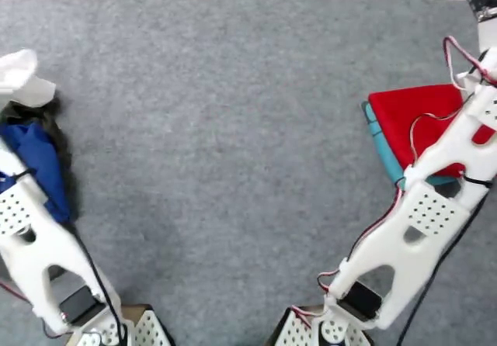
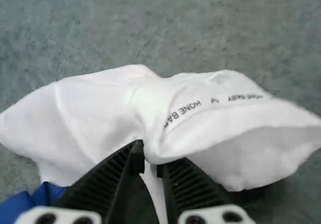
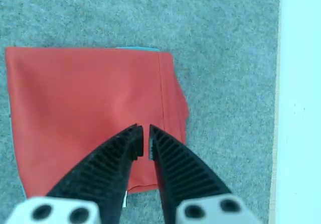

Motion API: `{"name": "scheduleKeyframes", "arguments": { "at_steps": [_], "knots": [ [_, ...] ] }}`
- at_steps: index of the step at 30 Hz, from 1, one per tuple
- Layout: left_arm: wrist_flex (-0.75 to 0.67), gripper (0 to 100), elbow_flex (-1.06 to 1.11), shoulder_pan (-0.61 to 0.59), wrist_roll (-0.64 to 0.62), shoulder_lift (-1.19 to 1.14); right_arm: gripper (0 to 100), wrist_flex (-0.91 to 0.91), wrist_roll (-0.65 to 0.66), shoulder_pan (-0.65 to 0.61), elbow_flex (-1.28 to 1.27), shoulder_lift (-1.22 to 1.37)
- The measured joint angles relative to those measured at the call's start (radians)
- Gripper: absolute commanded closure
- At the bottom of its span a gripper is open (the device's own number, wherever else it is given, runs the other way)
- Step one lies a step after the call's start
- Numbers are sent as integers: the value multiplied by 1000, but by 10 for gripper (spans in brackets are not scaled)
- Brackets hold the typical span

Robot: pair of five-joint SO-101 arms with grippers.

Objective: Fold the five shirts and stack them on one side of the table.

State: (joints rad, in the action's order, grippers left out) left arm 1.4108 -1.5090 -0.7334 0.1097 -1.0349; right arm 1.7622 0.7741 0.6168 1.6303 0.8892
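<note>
Both clenched: left gripper (image 2: pixel 149 158) grasping white shirt (image 2: pixel 100 113), right gripper (image 3: pixel 145 134) over red shirt (image 3: pixel 75 98).

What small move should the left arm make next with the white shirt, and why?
Probably pull the white shirt toward the middle of the table to spread it. The left gripper pinches it, crumpled, near the blue shirt at the table's edge; the red shirt already lies folded on the teal shirt.

Grey carpet-like table covering (image 3: pixel 225 13) lay beneath the right claw (image 3: pixel 143 129); a plain white surface (image 3: pixel 301 108) bordered it just beside.
</note>
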Motion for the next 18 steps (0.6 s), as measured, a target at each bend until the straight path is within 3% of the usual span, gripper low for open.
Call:
{"name": "scheduleKeyframes", "arguments": {
  "at_steps": [10,18],
  "knots": [
    [308,971,-104,261,-2,55,966,0,0,0,0,0],
    [345,971,-104,559,-2,209,966,0,0,23,0,0]
  ]
}}
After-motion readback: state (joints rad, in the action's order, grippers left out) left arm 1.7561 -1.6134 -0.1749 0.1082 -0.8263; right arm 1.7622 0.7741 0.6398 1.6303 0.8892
